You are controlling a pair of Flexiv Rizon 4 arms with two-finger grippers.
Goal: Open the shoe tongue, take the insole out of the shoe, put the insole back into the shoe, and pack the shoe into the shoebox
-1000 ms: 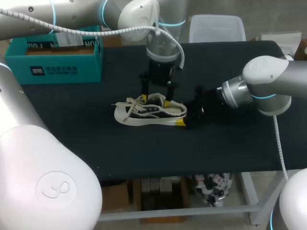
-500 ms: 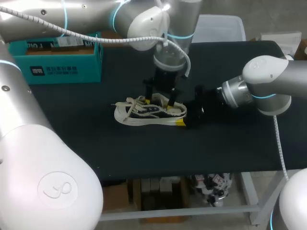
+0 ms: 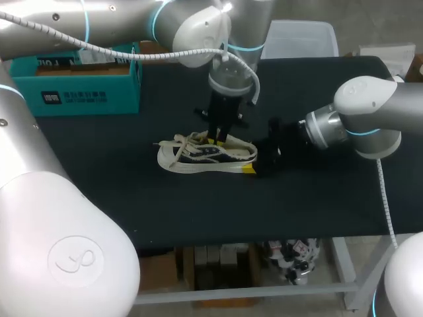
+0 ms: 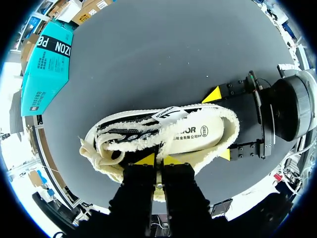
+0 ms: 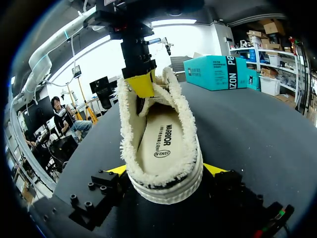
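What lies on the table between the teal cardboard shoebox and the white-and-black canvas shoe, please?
Only bare black tabletop separates the teal cardboard shoebox from the white-and-black canvas shoe; the head view and left wrist view both show it.

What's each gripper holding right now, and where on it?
Right gripper clamps the shoe at its heel, one finger each side. Left gripper pinches the fuzzy edge of its tongue. Whether the insole is caught too, can't tell.

Left pincer (image 4: 158, 160) points down, pinched narrow; right pincer (image 5: 166, 171) lies level, spread wide
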